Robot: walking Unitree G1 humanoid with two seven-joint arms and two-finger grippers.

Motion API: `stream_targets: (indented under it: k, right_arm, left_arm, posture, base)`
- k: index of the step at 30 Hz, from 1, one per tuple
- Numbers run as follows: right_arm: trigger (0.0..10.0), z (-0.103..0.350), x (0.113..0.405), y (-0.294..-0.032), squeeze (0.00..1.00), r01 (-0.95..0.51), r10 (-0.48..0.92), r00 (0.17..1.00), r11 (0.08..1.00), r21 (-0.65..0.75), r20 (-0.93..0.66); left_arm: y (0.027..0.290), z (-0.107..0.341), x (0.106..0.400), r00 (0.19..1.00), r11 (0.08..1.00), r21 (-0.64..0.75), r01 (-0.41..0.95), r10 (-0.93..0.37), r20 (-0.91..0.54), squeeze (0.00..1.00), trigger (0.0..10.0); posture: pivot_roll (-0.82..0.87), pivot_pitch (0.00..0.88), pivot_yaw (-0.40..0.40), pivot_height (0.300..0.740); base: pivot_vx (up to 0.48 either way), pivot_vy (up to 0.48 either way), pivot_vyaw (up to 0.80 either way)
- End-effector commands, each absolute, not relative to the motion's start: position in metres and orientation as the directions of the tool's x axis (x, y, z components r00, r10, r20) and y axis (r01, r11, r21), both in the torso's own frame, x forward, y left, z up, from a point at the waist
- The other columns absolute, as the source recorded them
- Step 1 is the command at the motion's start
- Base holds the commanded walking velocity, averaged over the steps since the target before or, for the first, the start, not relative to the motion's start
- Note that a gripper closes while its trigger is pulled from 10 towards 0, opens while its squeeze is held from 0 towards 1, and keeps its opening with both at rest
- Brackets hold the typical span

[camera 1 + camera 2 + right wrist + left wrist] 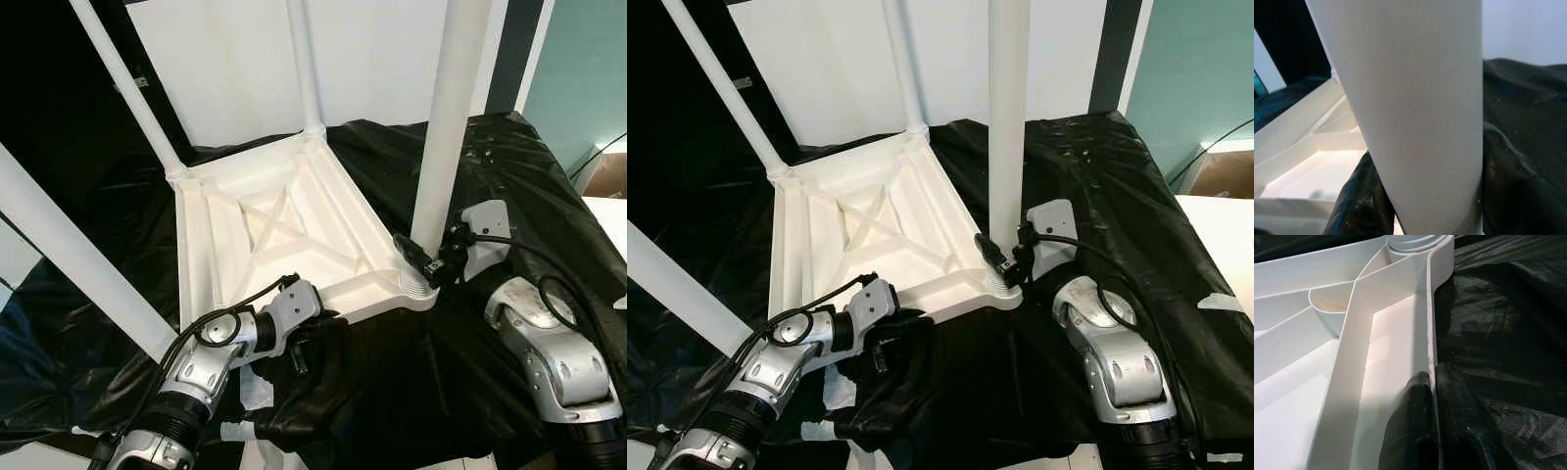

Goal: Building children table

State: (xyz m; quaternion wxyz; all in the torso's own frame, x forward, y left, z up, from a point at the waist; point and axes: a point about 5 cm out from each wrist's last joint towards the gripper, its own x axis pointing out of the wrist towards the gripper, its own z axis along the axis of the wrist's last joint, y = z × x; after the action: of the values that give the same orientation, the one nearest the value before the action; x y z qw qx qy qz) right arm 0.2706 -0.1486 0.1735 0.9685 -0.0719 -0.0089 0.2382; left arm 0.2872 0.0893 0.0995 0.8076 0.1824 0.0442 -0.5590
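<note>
The white children's table (257, 186) lies upside down on a black sheet, its ribbed underside facing up. Four white legs stand up from its corners. My left gripper (1432, 423) is shut on the table's near rim (1431, 338), one finger on each side of the thin edge; it reaches the near edge from the front. My right gripper (428, 262) is shut on the near right leg (446, 127) just above its socket. Its black fingers (1359, 205) wrap the leg (1420, 112) on both sides.
Crumpled black plastic sheet (509, 176) covers the whole work surface. The near left leg (69, 245) slants across the left side, and the far legs (127, 88) rise at the back. A white panel (235, 59) stands behind; a teal wall (588, 69) is at right.
</note>
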Motion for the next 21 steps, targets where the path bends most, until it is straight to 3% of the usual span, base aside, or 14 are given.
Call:
stream_targets:
  k: [1,9,14,15,16,20,21]
  right_arm:
    - [10.0,0.126,0.261,-0.125,0.00,-0.530,0.530,0.838,0.847,0.039,-0.132]
    - [10.0,0.128,0.269,-0.123,0.00,-0.435,0.443,0.896,0.891,0.125,-0.037]
    - [10.0,0.128,0.272,-0.122,0.00,-0.407,0.411,0.911,0.908,0.098,-0.021]
    - [10.0,0.129,0.272,-0.122,0.13,-0.408,0.410,0.912,0.910,0.075,-0.012]
    - [10.0,0.131,0.272,-0.122,1.00,-0.415,0.415,0.910,0.908,0.055,-0.001]
    - [10.0,0.136,0.270,-0.121,1.00,-0.437,0.436,0.899,0.900,0.000,0.028]
    - [10.0,0.137,0.270,-0.122,0.93,-0.448,0.449,0.893,0.894,-0.019,0.037]
  left_arm:
    - [0.090,0.133,0.304,0.580,0.544,0.314,0.778,-0.814,-0.027,0.00,10.0]
    - [0.087,0.129,0.300,0.560,0.517,0.324,0.792,-0.827,-0.050,0.00,10.0]
    - [0.087,0.128,0.301,0.555,0.510,0.331,0.794,-0.830,-0.054,0.00,10.0]
    - [0.088,0.128,0.301,0.557,0.511,0.332,0.793,-0.829,-0.053,0.00,10.0]
    - [0.088,0.128,0.301,0.559,0.513,0.333,0.791,-0.828,-0.052,0.00,10.0]
    - [0.089,0.127,0.301,0.561,0.516,0.332,0.790,-0.826,-0.051,0.00,10.0]
    - [0.088,0.127,0.301,0.561,0.516,0.330,0.790,-0.826,-0.051,0.00,10.0]
  posture:
    - [-0.06,0.000,0.114,0.740]
    - [-0.05,0.000,0.115,0.740]
    - [-0.05,0.000,0.115,0.740]
    - [-0.05,0.000,0.115,0.740]
    - [-0.05,0.000,0.121,0.740]
    - [-0.05,0.000,0.121,0.740]
    - [-0.05,0.000,0.119,0.740]
  base:
    - [0.000,0.000,0.00]
    - [0.000,0.000,0.00]
    - [0.000,0.000,0.00]
    - [0.000,0.000,0.00]
    - [0.000,0.000,0.00]
    - [0.000,0.000,0.00]
    - [0.000,0.000,0.00]
